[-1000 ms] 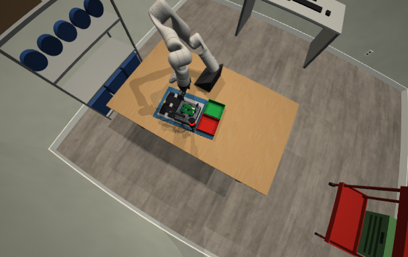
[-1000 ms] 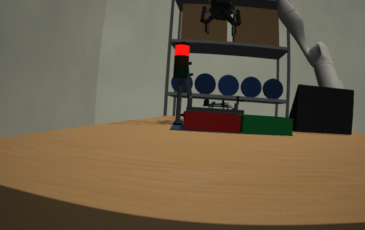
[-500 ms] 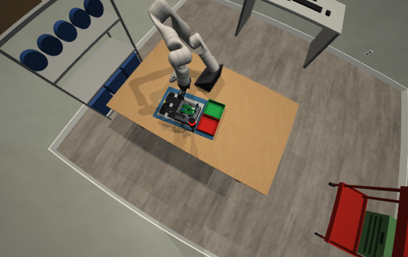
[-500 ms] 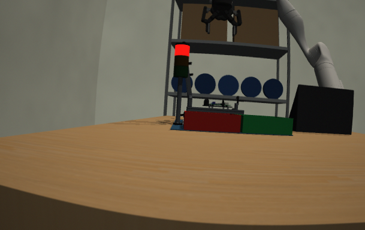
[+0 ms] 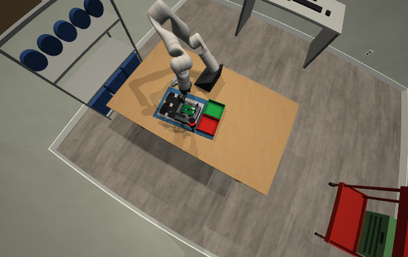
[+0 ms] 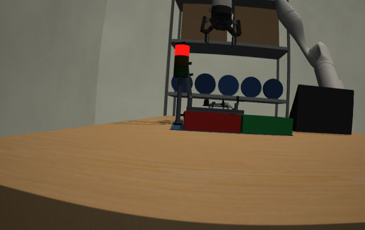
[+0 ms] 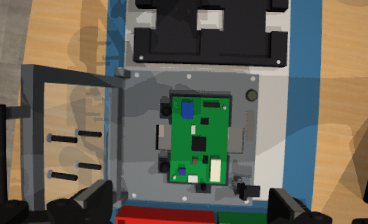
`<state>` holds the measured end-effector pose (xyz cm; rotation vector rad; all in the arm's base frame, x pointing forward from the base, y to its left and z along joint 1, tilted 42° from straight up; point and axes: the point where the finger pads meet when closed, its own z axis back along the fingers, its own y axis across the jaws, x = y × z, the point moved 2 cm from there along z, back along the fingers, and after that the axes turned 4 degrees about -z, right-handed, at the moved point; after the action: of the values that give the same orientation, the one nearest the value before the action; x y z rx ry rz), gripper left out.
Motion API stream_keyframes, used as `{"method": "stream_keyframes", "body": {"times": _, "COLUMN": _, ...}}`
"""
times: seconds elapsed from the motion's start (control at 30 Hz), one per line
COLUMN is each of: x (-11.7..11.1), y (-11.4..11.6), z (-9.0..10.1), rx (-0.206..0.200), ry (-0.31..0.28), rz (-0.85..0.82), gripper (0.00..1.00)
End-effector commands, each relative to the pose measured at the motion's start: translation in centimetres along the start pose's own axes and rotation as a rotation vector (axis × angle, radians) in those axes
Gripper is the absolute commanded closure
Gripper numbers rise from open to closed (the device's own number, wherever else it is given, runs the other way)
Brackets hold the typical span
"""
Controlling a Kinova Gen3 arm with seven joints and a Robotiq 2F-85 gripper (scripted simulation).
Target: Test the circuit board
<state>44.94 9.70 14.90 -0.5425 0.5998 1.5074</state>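
The green circuit board (image 5: 187, 109) (image 7: 200, 155) lies component side up in the tester (image 7: 145, 95). Its white connectors are at the end toward the bins, beside a single black post (image 7: 203, 188). Whether the pins pass through its holes cannot be told. The lid (image 7: 30, 145) (image 6: 189, 90) stands open. The black hook (image 7: 248, 191) is at the tester's near right corner. The signal light (image 5: 192, 123) (image 6: 182, 50) glows red. My gripper (image 6: 220, 42) (image 7: 189, 202) is open and empty, high above the tester. The red bin (image 5: 208, 124) (image 6: 212, 121) (image 7: 165, 216) and green bin (image 5: 214, 109) (image 6: 267, 124) (image 7: 242, 218) look empty.
The black tray (image 5: 170, 103) (image 7: 175, 45) lies at the tester's far end in the wrist view and holds no board. The lid rises on the signal light's side. The black robot base (image 5: 206, 80) (image 6: 322, 111) stands on the table (image 5: 253, 134) beyond the blue mat (image 7: 305, 100).
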Motion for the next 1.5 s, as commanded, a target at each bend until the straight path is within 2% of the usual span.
{"method": "stream_keyframes", "body": {"times": 0.0, "x": -0.3, "y": 0.3, "z": -1.8, "rx": 0.012, "ry": 0.007, "rz": 0.001, "gripper": 0.0}}
{"method": "stream_keyframes", "body": {"times": 0.3, "x": -0.3, "y": 0.3, "z": -7.9, "rx": 0.012, "ry": 0.007, "rz": 0.001, "gripper": 0.0}}
{"method": "stream_keyframes", "body": {"times": 0.37, "x": -0.3, "y": 0.3, "z": -7.9, "rx": 0.012, "ry": 0.007, "rz": 0.001, "gripper": 0.0}}
{"method": "stream_keyframes", "body": {"times": 0.57, "x": -0.3, "y": 0.4, "z": -11.6, "rx": 0.012, "ry": 0.007, "rz": 0.001, "gripper": 0.0}}
{"method": "stream_keyframes", "body": {"times": 0.77, "x": -0.3, "y": 0.4, "z": -14.2, "rx": 0.012, "ry": 0.007, "rz": 0.001, "gripper": 0.0}}
{"method": "stream_keyframes", "body": {"times": 1.07, "x": -0.3, "y": 0.4, "z": -15.4, "rx": 0.012, "ry": 0.007, "rz": 0.001, "gripper": 0.0}}
{"method": "stream_keyframes", "body": {"times": 1.47, "x": -0.3, "y": 0.4, "z": -15.5, "rx": 0.012, "ry": 0.007, "rz": 0.001, "gripper": 0.0}}
